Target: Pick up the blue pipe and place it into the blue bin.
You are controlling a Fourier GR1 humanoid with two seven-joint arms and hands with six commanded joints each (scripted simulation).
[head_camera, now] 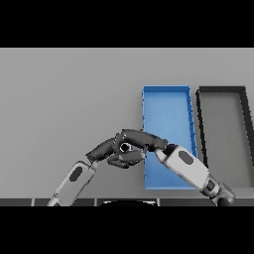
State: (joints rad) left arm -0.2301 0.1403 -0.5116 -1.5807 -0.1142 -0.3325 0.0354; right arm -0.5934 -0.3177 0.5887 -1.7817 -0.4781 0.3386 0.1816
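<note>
The right hand is seen near the middle of the table, just left of the blue bin, its arm crossing the bin's near part. The left hand meets it from the near left, fingers overlapping. Whether either hand is closed on anything cannot be told. The pipe cannot be made out. A dark bin stands right of the blue one.

Two white and grey arms, dark hands

Each forearm is a white shell with a dark oval mark; the right hand and left hand have dark grey, segmented fingers and grey wrists.
</note>
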